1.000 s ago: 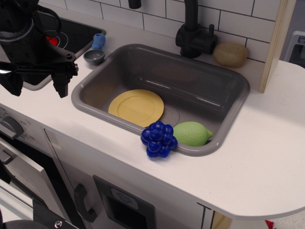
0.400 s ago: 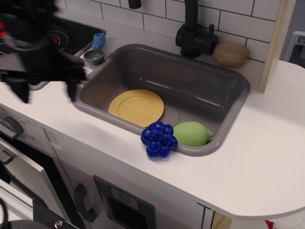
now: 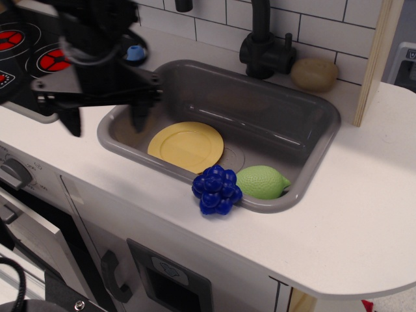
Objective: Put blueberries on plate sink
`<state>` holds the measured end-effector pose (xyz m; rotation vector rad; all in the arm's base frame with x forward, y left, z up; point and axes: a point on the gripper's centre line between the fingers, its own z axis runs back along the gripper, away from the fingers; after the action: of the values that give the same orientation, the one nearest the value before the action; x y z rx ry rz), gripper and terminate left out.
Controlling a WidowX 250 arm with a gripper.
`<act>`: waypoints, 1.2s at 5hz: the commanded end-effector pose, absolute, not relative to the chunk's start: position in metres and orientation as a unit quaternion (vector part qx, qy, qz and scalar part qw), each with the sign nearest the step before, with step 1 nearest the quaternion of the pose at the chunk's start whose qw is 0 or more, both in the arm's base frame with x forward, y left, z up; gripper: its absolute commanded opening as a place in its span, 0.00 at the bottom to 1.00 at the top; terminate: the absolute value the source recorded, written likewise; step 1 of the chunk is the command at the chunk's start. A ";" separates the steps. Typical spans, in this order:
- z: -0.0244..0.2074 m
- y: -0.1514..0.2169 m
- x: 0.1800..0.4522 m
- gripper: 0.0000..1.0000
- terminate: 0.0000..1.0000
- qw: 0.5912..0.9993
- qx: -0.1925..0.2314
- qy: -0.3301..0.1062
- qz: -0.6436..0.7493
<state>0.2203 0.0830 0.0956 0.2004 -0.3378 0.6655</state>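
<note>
Approach step: the end effector point(image 3: 104, 122), fingers apart and empty, hangs at upper left over the sink point(image 3: 312, 104) rim. The blueberries point(image 3: 216, 189) sit on the desk point(image 3: 364, 214) at the near rim, off the plate point(image 3: 186, 146); next, reach the berries and grasp

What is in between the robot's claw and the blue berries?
The yellow plate lies between the open gripper and the blueberries, down in the grey sink. The single camera view shows it.
</note>
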 end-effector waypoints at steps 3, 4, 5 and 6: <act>0.105 0.002 0.231 1.00 0.00 0.946 0.000 -0.168 0.277; 0.098 -0.010 0.226 1.00 0.00 0.948 0.008 -0.171 0.267; 0.085 -0.014 0.217 1.00 0.00 0.950 0.023 -0.181 0.253; 0.074 -0.013 0.216 1.00 0.00 0.949 0.037 -0.180 0.255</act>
<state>0.2135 -0.0131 0.0662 0.0852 -0.3464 0.5205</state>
